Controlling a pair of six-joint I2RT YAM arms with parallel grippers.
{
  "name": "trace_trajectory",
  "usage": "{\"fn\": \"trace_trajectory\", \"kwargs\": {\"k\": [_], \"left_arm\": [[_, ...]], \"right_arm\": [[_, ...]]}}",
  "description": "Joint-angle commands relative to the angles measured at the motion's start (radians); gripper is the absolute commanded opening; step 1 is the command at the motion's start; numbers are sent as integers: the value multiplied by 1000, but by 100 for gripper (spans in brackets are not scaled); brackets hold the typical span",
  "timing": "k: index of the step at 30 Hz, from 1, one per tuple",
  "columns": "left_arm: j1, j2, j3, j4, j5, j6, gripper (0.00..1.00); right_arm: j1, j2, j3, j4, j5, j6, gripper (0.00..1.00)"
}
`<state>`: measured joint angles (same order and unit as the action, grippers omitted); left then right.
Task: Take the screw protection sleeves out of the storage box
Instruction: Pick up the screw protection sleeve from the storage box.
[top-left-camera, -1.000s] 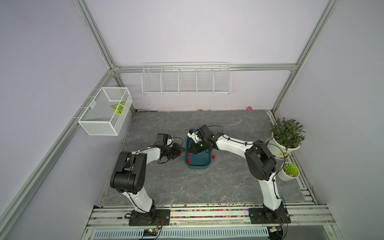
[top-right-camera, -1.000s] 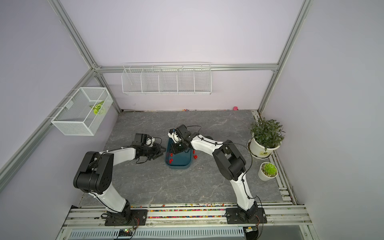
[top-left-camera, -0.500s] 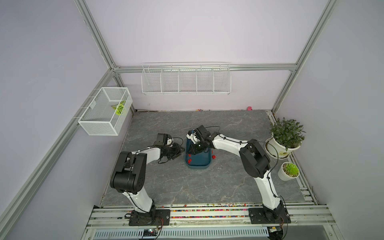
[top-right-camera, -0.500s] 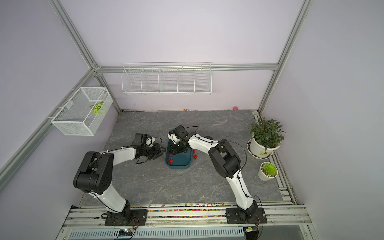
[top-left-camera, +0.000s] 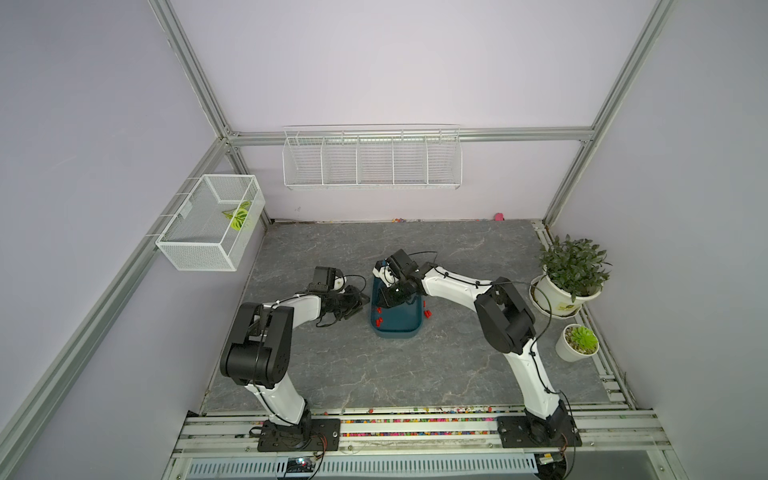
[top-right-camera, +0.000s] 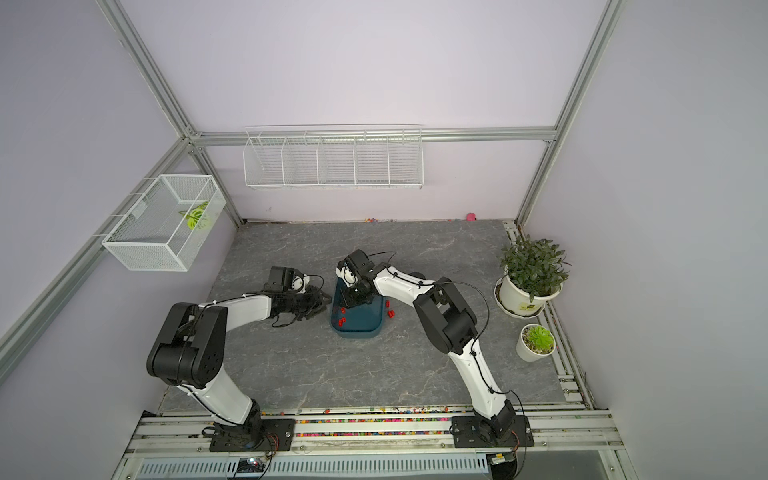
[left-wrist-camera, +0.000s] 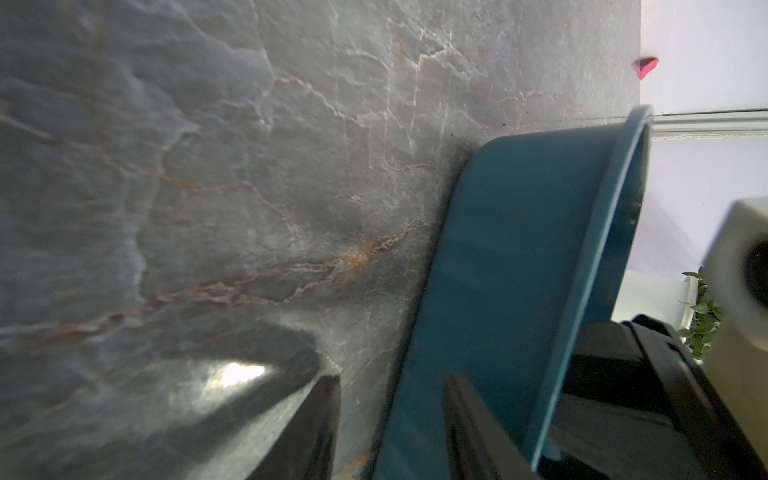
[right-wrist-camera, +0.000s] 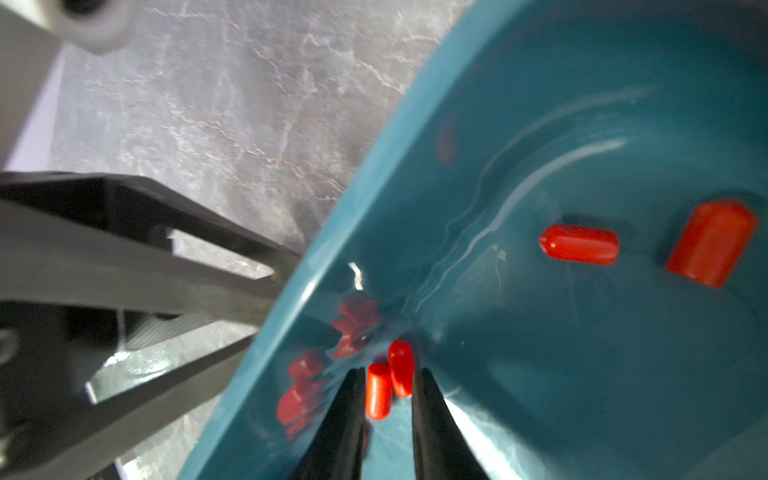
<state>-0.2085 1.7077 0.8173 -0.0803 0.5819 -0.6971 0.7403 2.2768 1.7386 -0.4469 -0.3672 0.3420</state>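
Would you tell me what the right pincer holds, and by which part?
Two screw protection sleeves lie between the jaws of the right pincer inside the storage box, flanked along their long sides; whether they are actually gripped cannot be told.

Right hand (right-wrist-camera: 388, 376) narrowly parted; left hand (top-left-camera: 360, 300) half-spread.

potted plants (top-left-camera: 571, 270), wire baskets (top-left-camera: 372, 160), perhaps beads (top-left-camera: 415, 422)

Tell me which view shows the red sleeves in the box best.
The right wrist view: the sleeves lie large and sharp on the box floor, two between the right claw fingers. In both top views they are tiny red specks. The left wrist view shows only the box's outer wall, no sleeves.
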Motion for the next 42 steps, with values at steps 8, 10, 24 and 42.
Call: {"fn": "trace_trajectory", "kwargs": {"k": [8, 10, 24, 42], "left_arm": [[3, 3, 15, 2, 10, 15, 47], [1, 4, 15, 3, 10, 14, 47], [2, 0, 14, 4, 11, 14, 47], [2, 0, 15, 1, 10, 13, 47]], "right_arm": [[9, 46, 48, -65, 27, -23, 25], [12, 52, 52, -68, 28, -26, 24], [18, 72, 73, -87, 30, -28, 13], [14, -44, -39, 12, 58, -19, 10]]}}
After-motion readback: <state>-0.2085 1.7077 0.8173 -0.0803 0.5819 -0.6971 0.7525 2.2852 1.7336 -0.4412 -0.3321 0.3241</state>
